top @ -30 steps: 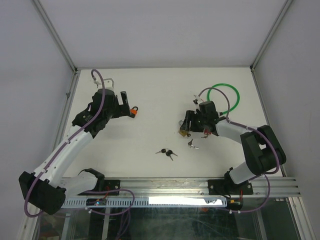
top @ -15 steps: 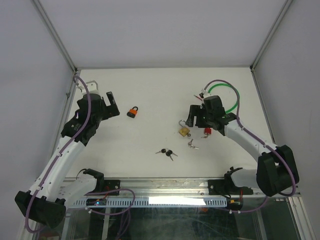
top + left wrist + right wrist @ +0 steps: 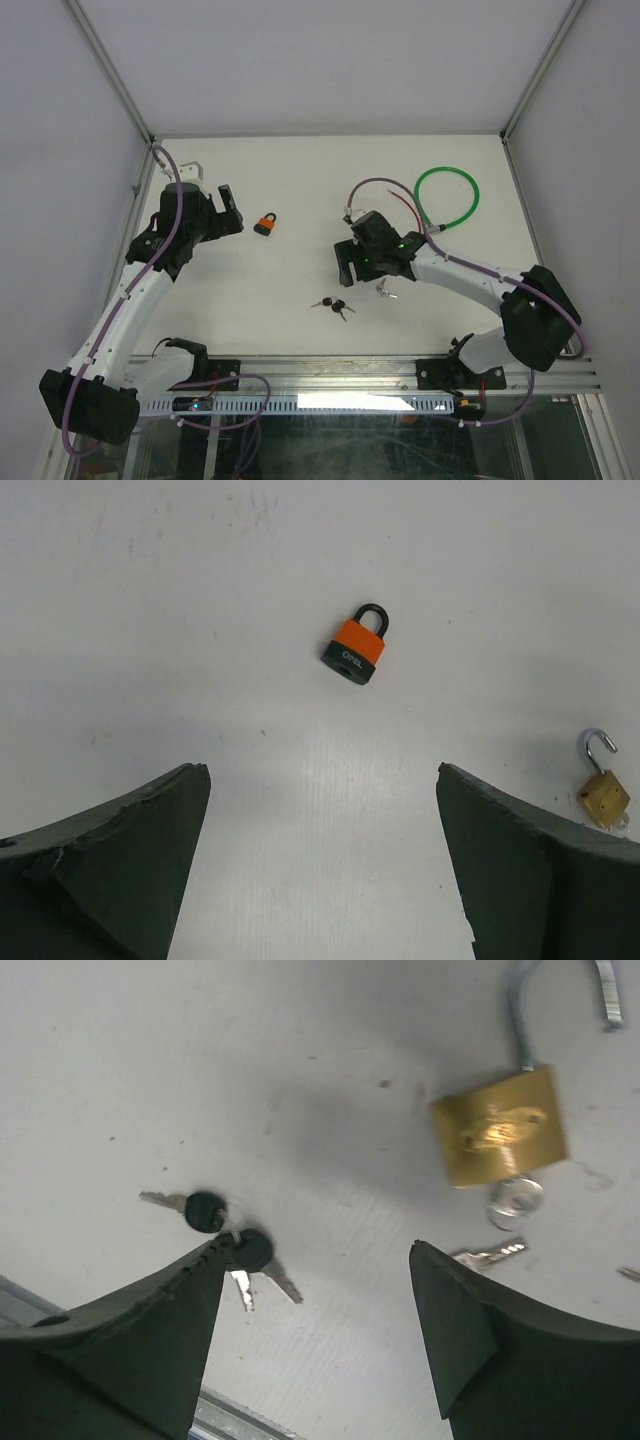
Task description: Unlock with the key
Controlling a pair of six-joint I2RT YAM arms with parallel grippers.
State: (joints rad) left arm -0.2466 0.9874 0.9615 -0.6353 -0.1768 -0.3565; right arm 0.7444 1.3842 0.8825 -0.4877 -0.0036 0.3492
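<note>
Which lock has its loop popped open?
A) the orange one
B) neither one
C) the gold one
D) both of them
C: the gold padlock has one end of its metal loop hanging free of the body, while the orange padlock has both ends of its loop tucked in.

**Orange, Brass and Green on White**

The table is plain white with faint specks. The orange padlock, at the far left, has a black base and a black shackle. The brass padlock is golden yellow with a silver shackle, and just beside it lies a plain silver key. The three keys have black heads and silver blades. The cable loop at the far right is bright green. The left arm and the right arm are white with black joints and purple cables. The left gripper and the right gripper are dark greenish-black.
</note>
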